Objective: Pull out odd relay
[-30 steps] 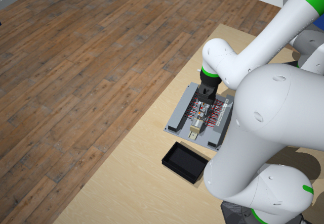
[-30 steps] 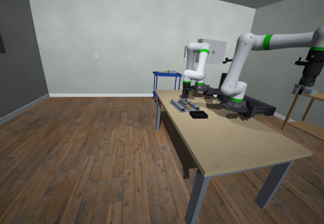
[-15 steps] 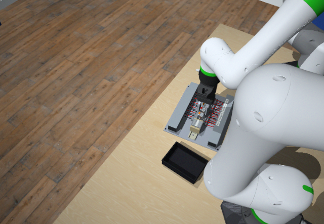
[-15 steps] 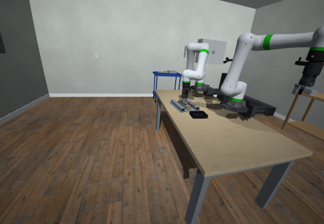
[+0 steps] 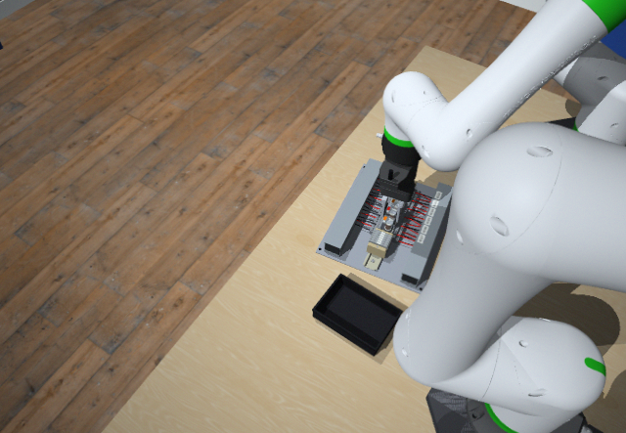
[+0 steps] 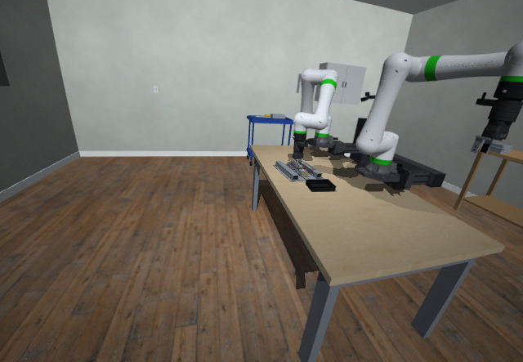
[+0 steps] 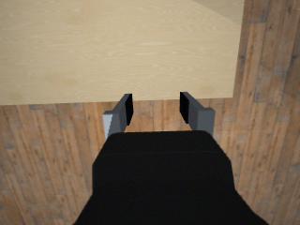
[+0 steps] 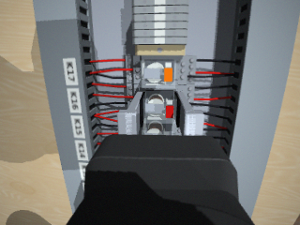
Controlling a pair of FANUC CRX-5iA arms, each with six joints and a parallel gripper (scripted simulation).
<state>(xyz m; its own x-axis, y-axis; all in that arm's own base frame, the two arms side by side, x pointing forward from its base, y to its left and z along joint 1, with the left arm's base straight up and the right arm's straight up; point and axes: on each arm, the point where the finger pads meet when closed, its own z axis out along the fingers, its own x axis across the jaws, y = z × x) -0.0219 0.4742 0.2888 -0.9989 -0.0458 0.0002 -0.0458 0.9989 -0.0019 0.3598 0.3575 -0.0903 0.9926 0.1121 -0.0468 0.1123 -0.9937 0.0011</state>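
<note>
The relay panel (image 5: pixel 353 260) (image 8: pixel 108 28) lies on the table with a row of relays along its middle. A relay with a red button (image 5: pixel 388 209) (image 8: pixel 170 112) is second from the tan end block; the one beside it has an orange button (image 5: pixel 384 218) (image 8: pixel 168 74). The farther relays are mostly hidden under my right gripper (image 5: pixel 392 206) (image 8: pixel 159 105), which is shut on the red-button relay from above. I cannot tell whether that relay is raised. The black parts tray (image 5: pixel 343 333) (image 6: pixel 323 189) is empty. My left gripper (image 7: pixel 156 102) (image 6: pixel 486 145) is open and empty, away from the panel.
Wire ducts (image 5: pixel 348 216) (image 8: pixel 262 70) run along both sides of the relay row, with red and black wires between. The tan end block (image 8: pixel 160 50) and grey terminals (image 8: pixel 160 28) stand in line with the relays. The left arm (image 5: pixel 469 286) rises beside the tray and panel.
</note>
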